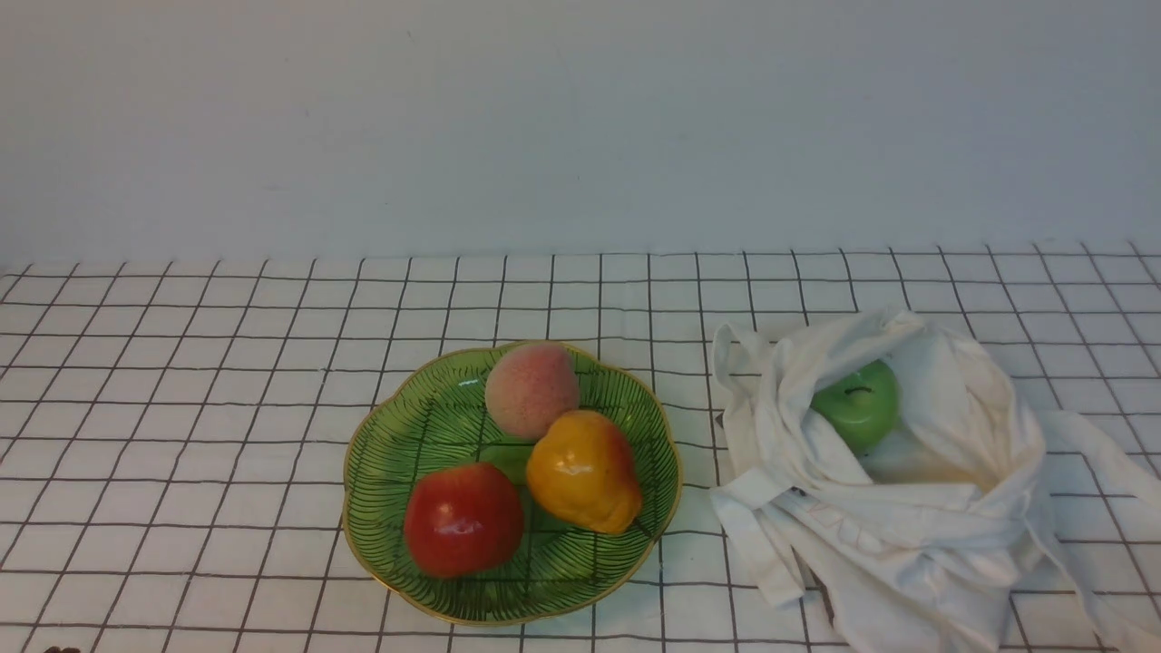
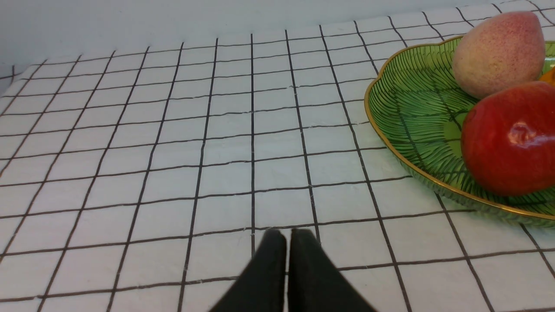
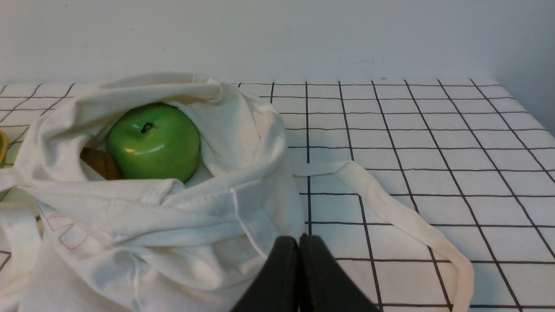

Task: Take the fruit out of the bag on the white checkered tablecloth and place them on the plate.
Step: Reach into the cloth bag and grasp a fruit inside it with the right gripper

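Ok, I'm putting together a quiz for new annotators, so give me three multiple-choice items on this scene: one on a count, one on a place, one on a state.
1. How many fruits lie on the plate?
A) one
B) two
C) three

2. Where is the green apple?
A) on the plate
B) in the bag
C) behind the plate

3. The right gripper is:
A) shut and empty
B) shut on the apple
C) wide open

Answers:
1 C: a peach, a red apple and a pear lie on it.
2 B: it sits in the bag's open mouth.
3 A: its tips meet with nothing between them.
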